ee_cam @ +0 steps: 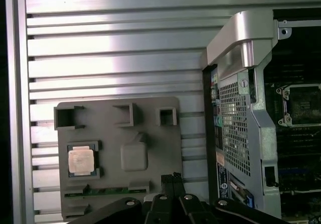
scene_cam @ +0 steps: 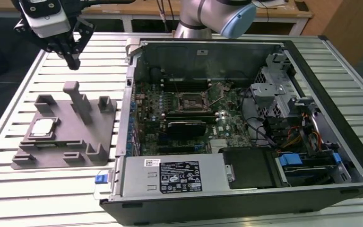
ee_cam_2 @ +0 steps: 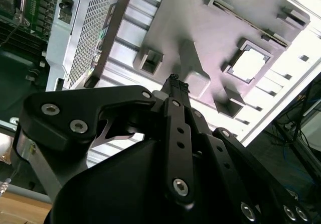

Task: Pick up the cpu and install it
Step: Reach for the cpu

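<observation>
From where I stand, the arm's gripper (scene_cam: 74, 64) hangs in the air over the slatted metal table (scene_cam: 17, 198). It is near the grey fixture block (scene_cam: 68, 146) but clear of it and touching nothing. Its two fingers are pressed together with nothing between them, which is plain in both wrist views. The cpu (scene_cam: 43, 127) lies flat in a square recess of the block, silver top up, on the side of the block toward the exterior view's left. The open computer case (scene_cam: 232, 208) stands just beside the block, and its motherboard socket (scene_cam: 190, 100) looks bare (the chip's place, I take it). So the pick-up is the step in hand, and I'd judge it hardly begun. To do it well, the fingers would have to part wider than the chip and come down square over its recess. They should close on the dark edges rather than press the lid, and lift straight up so nothing catches on the recess walls.
</observation>
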`<act>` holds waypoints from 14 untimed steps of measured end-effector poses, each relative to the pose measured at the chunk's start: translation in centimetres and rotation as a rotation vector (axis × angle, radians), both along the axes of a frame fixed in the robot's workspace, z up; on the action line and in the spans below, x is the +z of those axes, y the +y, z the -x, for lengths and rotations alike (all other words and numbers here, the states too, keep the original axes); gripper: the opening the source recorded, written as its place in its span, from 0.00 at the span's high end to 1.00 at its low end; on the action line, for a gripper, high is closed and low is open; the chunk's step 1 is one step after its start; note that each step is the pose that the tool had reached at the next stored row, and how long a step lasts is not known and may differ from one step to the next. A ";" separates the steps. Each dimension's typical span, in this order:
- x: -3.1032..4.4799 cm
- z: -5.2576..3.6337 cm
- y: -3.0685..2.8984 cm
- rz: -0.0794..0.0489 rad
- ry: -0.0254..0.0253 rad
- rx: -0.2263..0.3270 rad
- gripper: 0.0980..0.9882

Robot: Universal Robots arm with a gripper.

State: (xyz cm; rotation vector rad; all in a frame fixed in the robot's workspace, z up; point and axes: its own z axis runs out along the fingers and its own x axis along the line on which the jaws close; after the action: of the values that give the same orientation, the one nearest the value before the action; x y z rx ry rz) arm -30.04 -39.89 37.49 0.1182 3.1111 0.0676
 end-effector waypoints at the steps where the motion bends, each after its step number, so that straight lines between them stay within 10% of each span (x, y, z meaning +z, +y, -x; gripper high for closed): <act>1: -0.10 0.07 0.00 0.000 0.0000 0.000 0.99; 14: -1.42 1.26 0.00 0.000 0.0001 0.000 0.99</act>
State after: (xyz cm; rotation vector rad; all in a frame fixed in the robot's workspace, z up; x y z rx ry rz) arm -31.30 -39.89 36.07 0.1184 3.1112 0.0675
